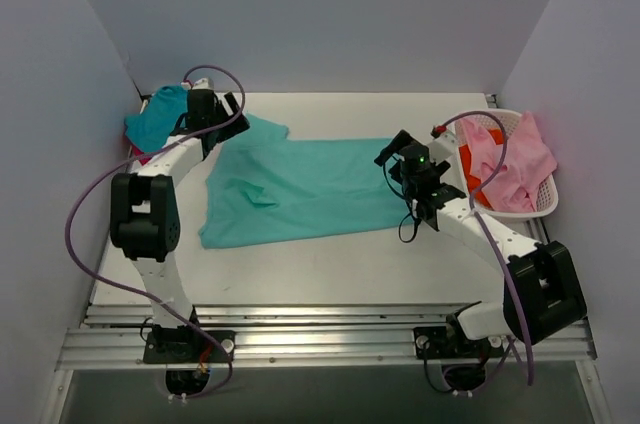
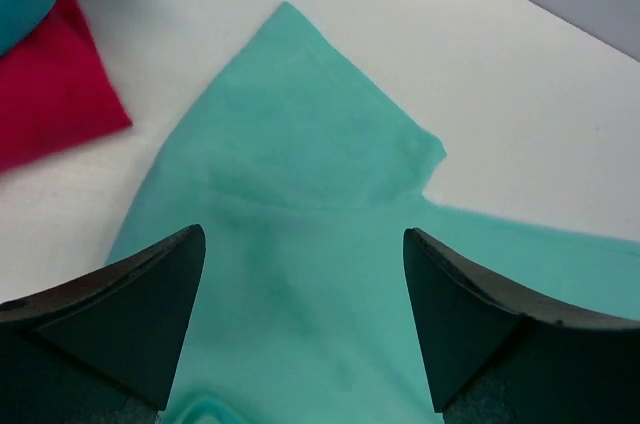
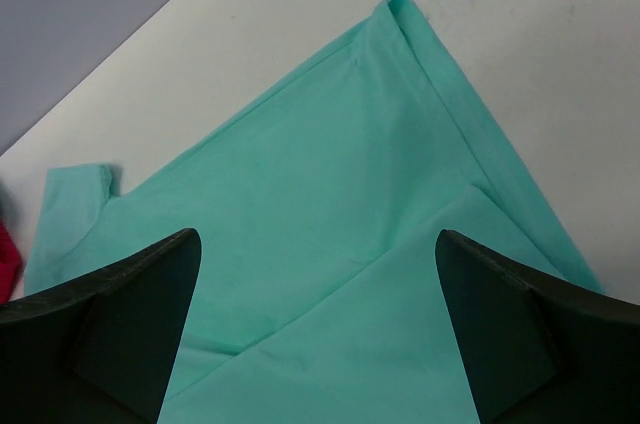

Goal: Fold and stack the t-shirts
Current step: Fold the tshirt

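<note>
**1. Step in hand**
- Mint-green t-shirt (image 1: 300, 189) lies flat across desk (image 1: 330, 264) centre, long axis L–R. One sleeve points to far-left corner.
- Right wrist view shows an overlapped layer and a doubled edge, so at least one fold is prob. laid in. Fold not finished.
- Left tool (image 2: 302, 239): jaws wide, nothing between them. It hovers over the sleeve/shoulder end.
- Right tool (image 3: 317, 239): jaws wide, empty, over the opposite end near the far corner of the cloth.
- Judgement: between grasps, mid-fold on shirt no. 1 of this pass.

**2. Next move: reqs**
- Each tool must drop onto a cloth edge and pinch all layers, not just the top one.
- Lift both ends evenly; carry one end over the other. Uneven lift will prob. skew the fold.
- Stack target likely far-left: teal t-shirt (image 1: 155, 119) sits there, magenta-red t-shirt (image 2: 50, 94) partly under it, just beside the mint sleeve but not touching it.

**3. Surface & room**
- Desk: white, matte, smooth; thin cloth lies flush, so edge pick-up needs fingertip contact w/ the top.
- Pale walls (image 1: 330, 14) enclose three sides.
- Metal rail (image 1: 320, 344) at near edge carries both arm bases.
- White lattice basket (image 1: 545, 204) at right holds pink cloth (image 1: 515, 169).
</note>
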Robot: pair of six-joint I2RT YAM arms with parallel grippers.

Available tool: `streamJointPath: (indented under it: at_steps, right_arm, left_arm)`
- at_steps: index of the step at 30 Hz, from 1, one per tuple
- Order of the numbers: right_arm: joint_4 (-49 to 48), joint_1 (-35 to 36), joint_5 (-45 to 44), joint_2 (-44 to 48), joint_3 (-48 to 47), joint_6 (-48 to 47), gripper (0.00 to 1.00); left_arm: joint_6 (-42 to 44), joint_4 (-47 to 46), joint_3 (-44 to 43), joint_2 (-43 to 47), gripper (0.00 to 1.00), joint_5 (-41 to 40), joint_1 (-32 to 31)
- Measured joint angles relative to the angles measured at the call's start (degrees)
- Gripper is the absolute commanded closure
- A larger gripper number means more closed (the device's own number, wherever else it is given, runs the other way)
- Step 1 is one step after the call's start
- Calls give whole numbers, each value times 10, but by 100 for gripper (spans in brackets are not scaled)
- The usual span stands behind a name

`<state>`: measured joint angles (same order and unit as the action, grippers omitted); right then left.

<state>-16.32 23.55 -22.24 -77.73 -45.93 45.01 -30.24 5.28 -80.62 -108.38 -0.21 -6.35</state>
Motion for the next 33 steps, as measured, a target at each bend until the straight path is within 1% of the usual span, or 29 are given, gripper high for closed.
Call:
streamJointPath:
  at_steps: [4,6,7,13,14,15,18,19,21,22,30,33]
  right_arm:
    - [-51,-6,35,-23,9,-1,0]
    - [-76,-8,48,-36,15,-2,0]
    - [-85,-8,54,-42,19,-2,0]
    - [-151,-10,82,-81,44,-2,0]
    - [-160,-10,85,-89,46,-2,0]
    - [-167,-11,88,-97,47,-3,0]
    - [-184,-16,97,-122,51,-3,0]
    - [-187,-19,99,-125,53,-2,0]
    - [-201,-26,103,-133,56,-1,0]
    - [-207,-28,104,-138,56,-1,0]
    - [-222,-43,121,-155,62,3,1]
    - [-221,-48,124,-150,70,3,1]
  left_arm:
    - [33,9,-211,-179,13,44,16]
    - [42,33,-332,-268,14,64,30]
    - [44,41,-377,-303,14,66,37]
    - [35,160,-628,-472,14,65,65]
    - [35,176,-655,-491,14,64,66]
    - [34,189,-668,-500,14,65,67]
    - [32,203,-662,-495,15,67,64]
    - [29,193,-642,-487,15,70,62]
    - [23,166,-568,-447,15,78,59]
    - [21,167,-548,-434,16,82,56]
    - [20,171,-517,-415,17,96,28]
    - [19,167,-495,-404,24,97,10]
